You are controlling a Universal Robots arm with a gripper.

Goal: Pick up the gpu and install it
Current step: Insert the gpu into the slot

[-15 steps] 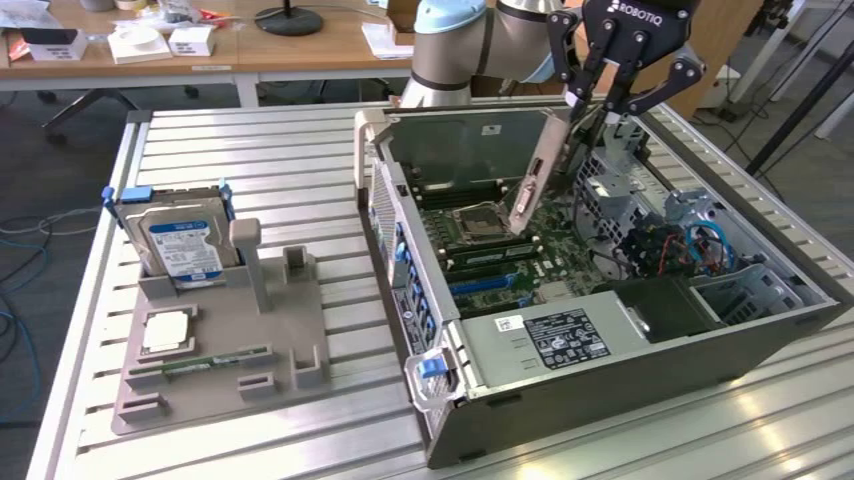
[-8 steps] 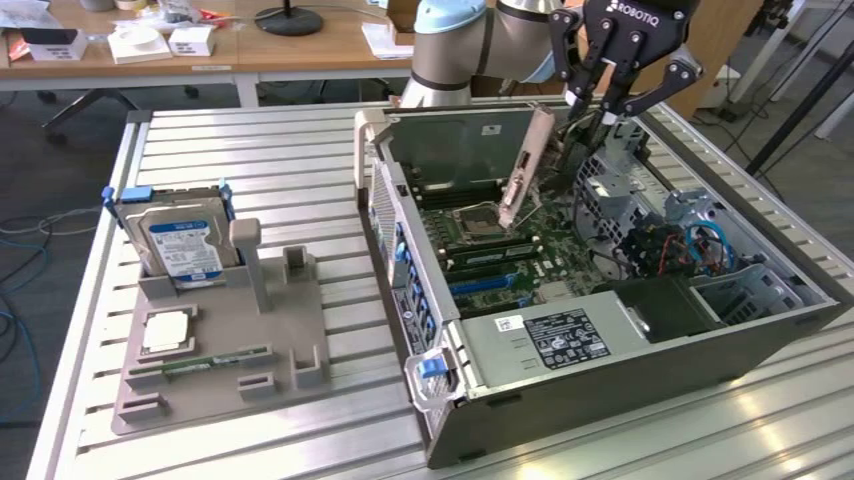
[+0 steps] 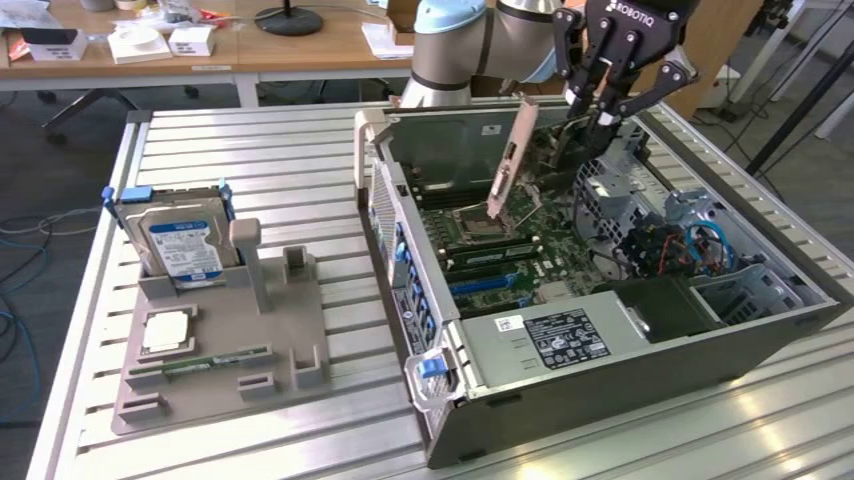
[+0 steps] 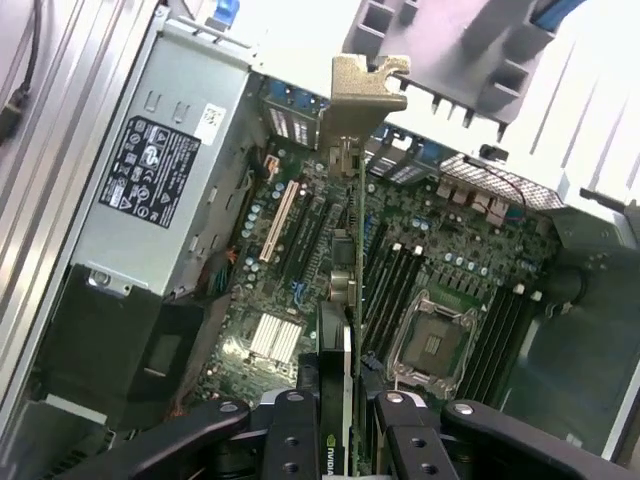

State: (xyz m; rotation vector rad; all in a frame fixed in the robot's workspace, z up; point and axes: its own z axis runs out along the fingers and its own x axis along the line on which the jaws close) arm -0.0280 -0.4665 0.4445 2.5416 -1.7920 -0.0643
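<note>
Your pincer [image 3: 597,115] [image 4: 345,440] is clamped on the gpu [image 3: 513,160] [image 4: 340,350], less than half open, with one finger pad [image 4: 292,435] pressed to each flat face of the card. It grips the end opposite the metal bracket [image 4: 365,95]. In the exterior view you see the card standing on edge inside the open computer case [image 3: 641,390], its pale bracket slanting down at the case's far side. The pincer reaches in from above, toward that view's right. In the wrist view the card runs edge-on straight out from between the fingers, over the motherboard [image 4: 300,290]. The slots lie on one side of it, the memory sockets and the bare CPU socket [image 4: 435,345] on the other. You cannot tell from either view whether its lower edge touches a slot. The power supply [image 3: 554,335] sits at the near end of the case. Well apart, toward the exterior view's left, the hard drive [image 3: 180,245] stands in the grey holder [image 3: 280,320], and the memory stick [image 3: 214,362] lies on that holder too.
</note>
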